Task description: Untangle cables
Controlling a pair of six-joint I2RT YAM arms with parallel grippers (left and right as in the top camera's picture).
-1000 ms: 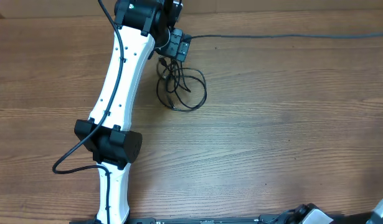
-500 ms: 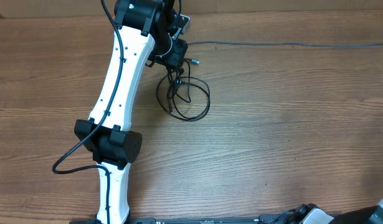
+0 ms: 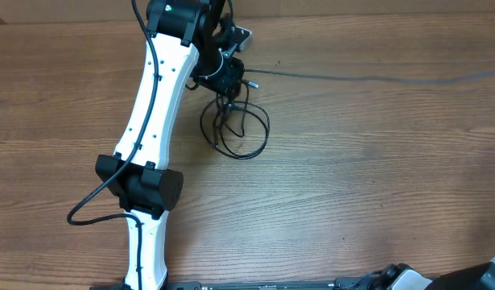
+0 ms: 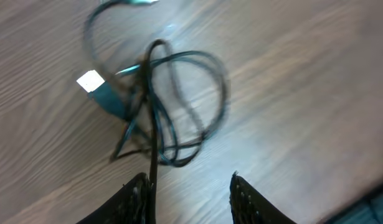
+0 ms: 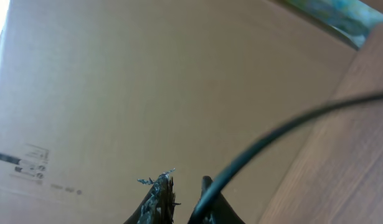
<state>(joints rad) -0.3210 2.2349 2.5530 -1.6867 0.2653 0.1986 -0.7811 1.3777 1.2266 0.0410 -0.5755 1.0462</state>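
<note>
Black thin cords (image 4: 147, 87) are seen knotted in a loose bundle on the wooden bench (image 3: 352, 185), right under the left claw (image 4: 189, 180), which has been narrowed to roughly half-open beside one strand. No firm grip's confirmed, so untangling's barely started.

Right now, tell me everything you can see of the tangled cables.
The cables are thin black cords in a small looped knot resting on the wooden table, at its far side, just below the left tool. One plug is silvery with a bluish body. One strand rises against a finger of that tool; another runs away toward the table's right edge.
</note>
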